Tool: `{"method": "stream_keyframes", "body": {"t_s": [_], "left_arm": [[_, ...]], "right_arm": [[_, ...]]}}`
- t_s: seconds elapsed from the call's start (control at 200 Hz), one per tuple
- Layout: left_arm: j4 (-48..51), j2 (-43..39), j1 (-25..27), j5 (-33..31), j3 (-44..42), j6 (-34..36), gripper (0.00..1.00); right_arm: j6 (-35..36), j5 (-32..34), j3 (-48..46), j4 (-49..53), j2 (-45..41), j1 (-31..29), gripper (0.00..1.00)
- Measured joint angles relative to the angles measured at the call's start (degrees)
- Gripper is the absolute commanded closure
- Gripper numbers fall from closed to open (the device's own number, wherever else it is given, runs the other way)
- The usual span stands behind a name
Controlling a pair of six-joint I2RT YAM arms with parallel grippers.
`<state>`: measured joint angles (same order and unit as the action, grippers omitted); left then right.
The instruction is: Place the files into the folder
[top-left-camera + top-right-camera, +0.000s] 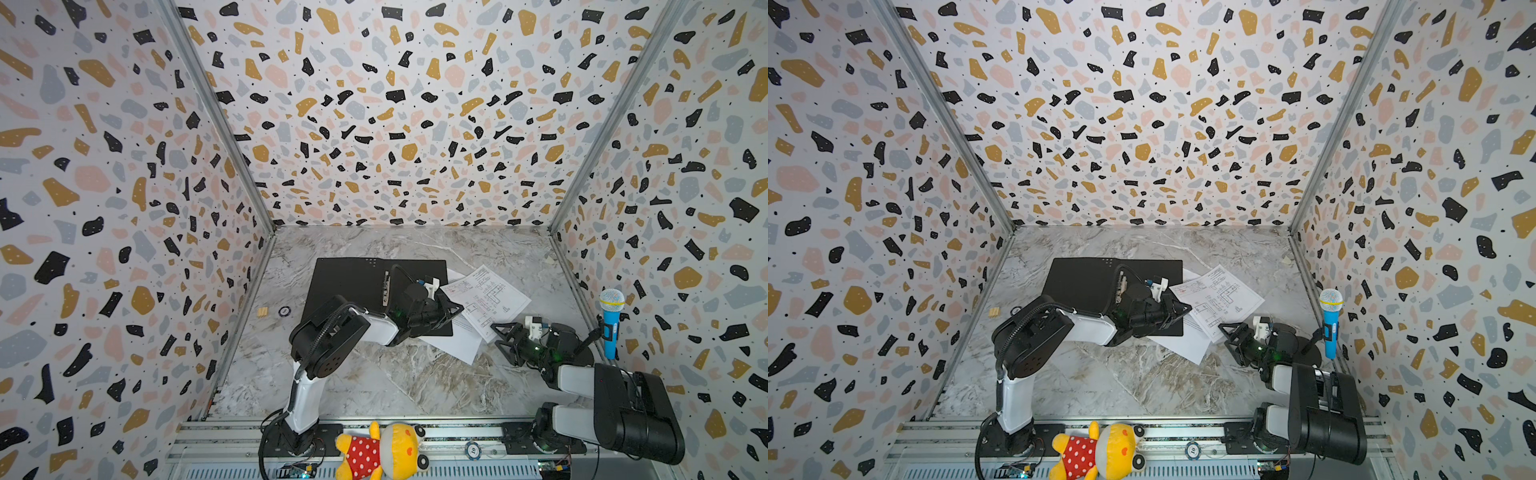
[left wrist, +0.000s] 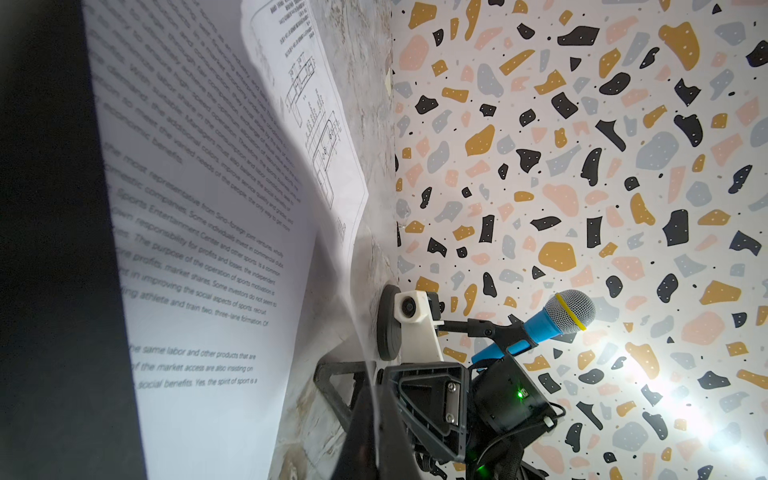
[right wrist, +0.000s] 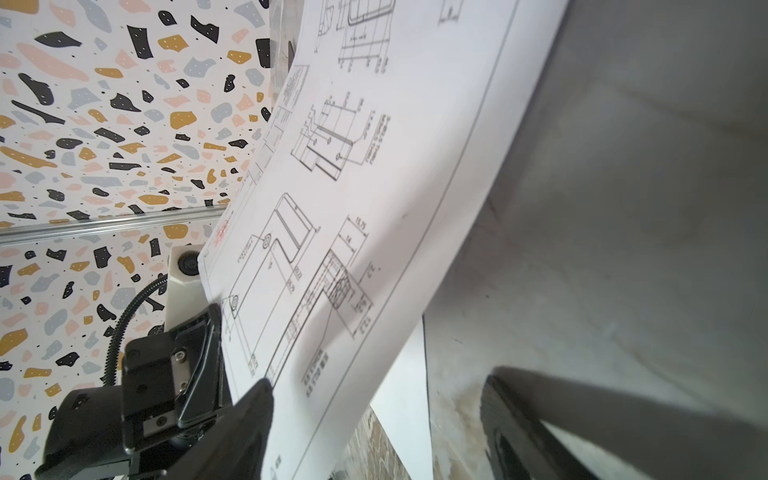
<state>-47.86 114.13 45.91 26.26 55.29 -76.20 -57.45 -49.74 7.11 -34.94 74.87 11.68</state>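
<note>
Altogether: one text sheet, one drawing sheet, one open black folder.

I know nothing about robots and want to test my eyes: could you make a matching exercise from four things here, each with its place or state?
Things:
1 folder
2 drawing sheet
3 toy microphone
4 plush toy

Places or states:
A lying on the front rail
B lying open, black inside up
C upright beside a side wall
D partly overlapping the text sheet

Pairs: 1-B; 2-D; 3-C; 4-A
</note>
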Motion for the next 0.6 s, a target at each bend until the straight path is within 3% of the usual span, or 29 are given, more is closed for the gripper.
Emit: {"method": "stream_keyframes", "body": {"t_s": [0.596], "left_arm": [[-3.3,-5.8,0.0,0.7,-9.4,-1.4,0.95]], "right_arm": [[-1.9,0.7,1.6,-6.3,6.3,1.7,0.46]]}}
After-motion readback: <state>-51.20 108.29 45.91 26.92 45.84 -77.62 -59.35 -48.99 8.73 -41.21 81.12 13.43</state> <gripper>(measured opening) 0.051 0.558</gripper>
